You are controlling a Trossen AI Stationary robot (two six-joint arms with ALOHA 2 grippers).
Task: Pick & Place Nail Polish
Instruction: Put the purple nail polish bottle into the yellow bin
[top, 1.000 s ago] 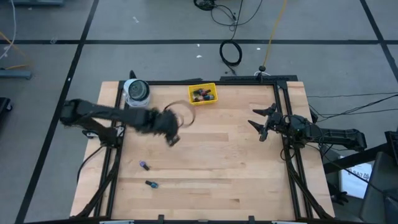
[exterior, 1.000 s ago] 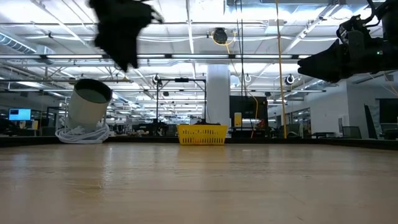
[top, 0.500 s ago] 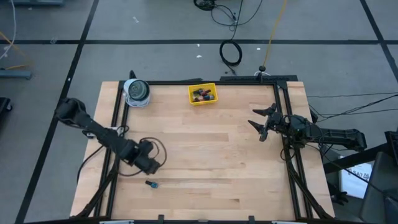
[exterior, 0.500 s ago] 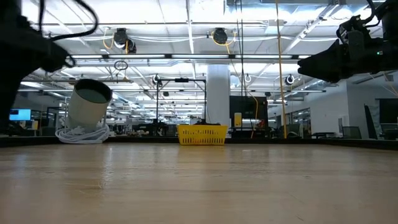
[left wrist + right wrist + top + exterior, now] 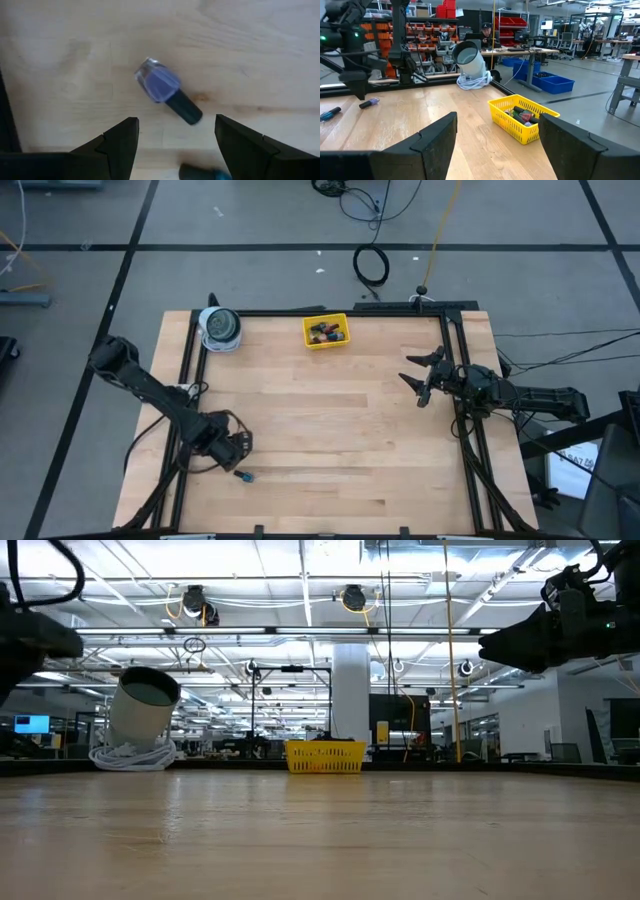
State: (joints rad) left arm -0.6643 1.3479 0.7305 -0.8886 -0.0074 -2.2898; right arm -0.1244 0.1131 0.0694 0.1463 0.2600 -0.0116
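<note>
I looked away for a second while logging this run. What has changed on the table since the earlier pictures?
The left gripper swung from near the yellow plastic tray toward the table's near-left corner and now hangs open over a purple nail polish bottle, nothing gripped. Unchanged: the open right gripper, tray, grey-white open cylinder and teal nail polish bottle.
</note>
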